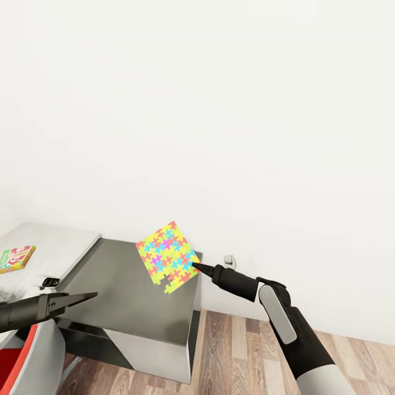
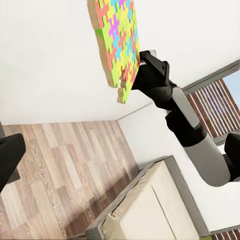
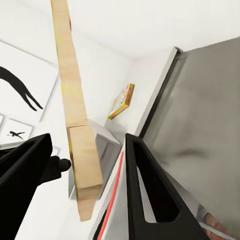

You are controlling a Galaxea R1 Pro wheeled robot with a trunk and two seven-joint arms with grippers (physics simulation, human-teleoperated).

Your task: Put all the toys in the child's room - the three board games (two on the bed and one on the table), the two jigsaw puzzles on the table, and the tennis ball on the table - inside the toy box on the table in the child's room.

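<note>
Head camera: high, looks forward and down over the table (image 1: 131,296) toward a white wall. Left wrist camera: farther off, faces the jigsaw puzzle (image 2: 119,42) and right gripper (image 2: 145,67). Right wrist camera: very close, puzzle edge-on between its jaws. All three share the puzzle.

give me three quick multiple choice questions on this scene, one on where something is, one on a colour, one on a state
1. Where is the board game?
A. on the light grey part of the desk
B. on the floor
C. in the right claw

2. What colour is the lower section of the desk?
A. red
B. dark grey
C. yellow

3. What is the state of the jigsaw puzzle?
A. lying flat on the desk
B. lifted and tilted, held at its edge by the right claw
C. lying on the floor

Answers:
1 A, it lies on the pale top at far left.
2 B, the head view shows it dark.
3 B, the claw's fingers straddle its edge.
</note>
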